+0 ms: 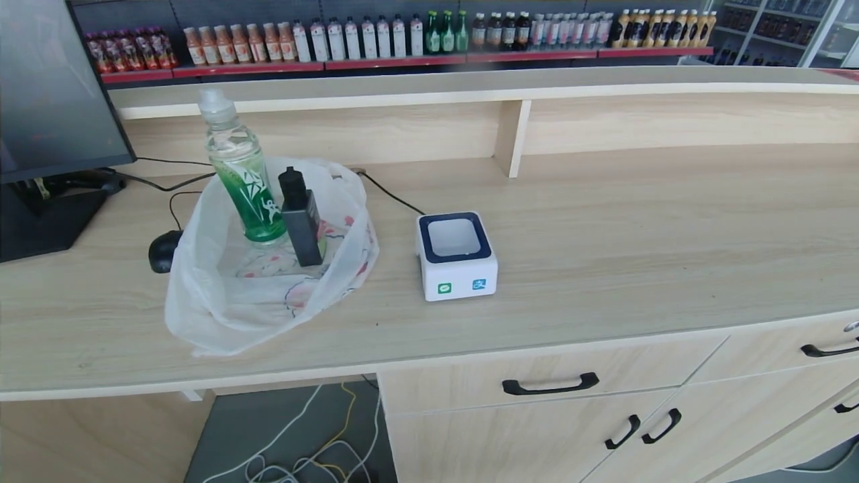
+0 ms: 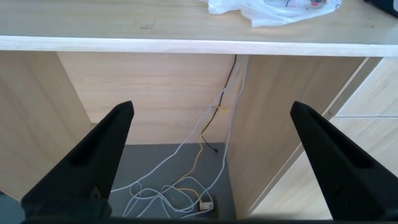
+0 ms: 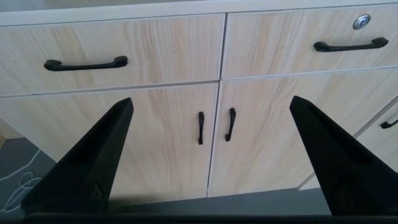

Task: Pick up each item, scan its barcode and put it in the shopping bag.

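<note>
A white plastic shopping bag lies open on the wooden counter. Inside it stand a clear bottle with a green label and a dark grey bottle with a black cap. To the right of the bag sits the white barcode scanner with a dark blue rim. My left gripper hangs open below the counter edge, facing the gap with cables, and the bag's edge shows above. My right gripper hangs open in front of the cabinet doors.
A black monitor and a black mouse sit at the counter's left. A raised shelf with a divider runs along the back. Drawers with black handles lie under the counter. Loose cables lie on the floor.
</note>
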Controlling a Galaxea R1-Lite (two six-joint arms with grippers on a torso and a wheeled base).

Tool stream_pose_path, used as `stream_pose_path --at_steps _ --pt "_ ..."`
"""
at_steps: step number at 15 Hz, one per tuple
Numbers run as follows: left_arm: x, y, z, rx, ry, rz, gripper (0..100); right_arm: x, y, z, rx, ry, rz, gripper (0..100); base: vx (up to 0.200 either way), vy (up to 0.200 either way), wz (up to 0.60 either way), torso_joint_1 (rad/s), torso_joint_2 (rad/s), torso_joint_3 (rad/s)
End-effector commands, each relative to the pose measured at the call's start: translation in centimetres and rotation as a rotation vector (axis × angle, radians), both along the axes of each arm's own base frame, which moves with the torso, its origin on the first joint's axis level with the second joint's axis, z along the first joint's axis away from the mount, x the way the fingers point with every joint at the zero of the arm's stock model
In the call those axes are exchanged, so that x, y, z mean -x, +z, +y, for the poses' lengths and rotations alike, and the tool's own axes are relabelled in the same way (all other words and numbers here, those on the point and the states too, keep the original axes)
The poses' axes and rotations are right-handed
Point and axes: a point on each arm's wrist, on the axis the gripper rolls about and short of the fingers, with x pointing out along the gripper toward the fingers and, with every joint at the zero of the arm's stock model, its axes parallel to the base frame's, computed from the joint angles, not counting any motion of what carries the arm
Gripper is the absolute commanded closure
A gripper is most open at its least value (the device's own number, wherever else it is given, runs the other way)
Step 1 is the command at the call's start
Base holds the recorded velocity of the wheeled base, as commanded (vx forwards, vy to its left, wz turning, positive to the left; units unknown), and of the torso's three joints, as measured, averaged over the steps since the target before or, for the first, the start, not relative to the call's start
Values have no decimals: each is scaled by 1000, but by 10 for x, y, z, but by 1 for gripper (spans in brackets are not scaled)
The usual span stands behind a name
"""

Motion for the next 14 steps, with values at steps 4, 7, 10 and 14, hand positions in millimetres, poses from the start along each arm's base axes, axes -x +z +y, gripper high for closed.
stream_pose_path --at_steps 4,7,10,14 --pt "0 0 0 0 0 0 0 0 0 0 2 0 1 0 0 0 0 0 0 0" --pt "0 0 0 0 0 0 0 0 0 0 -1 0 1 0 0 0 0 0 0 0" --pt "0 0 0 -2 0 0 0 0 0 0 -1 0 1 0 0 0 0 0 0 0" --pt "0 0 0 0 0 0 0 0 0 0 2 0 1 0 0 0 0 0 0 0"
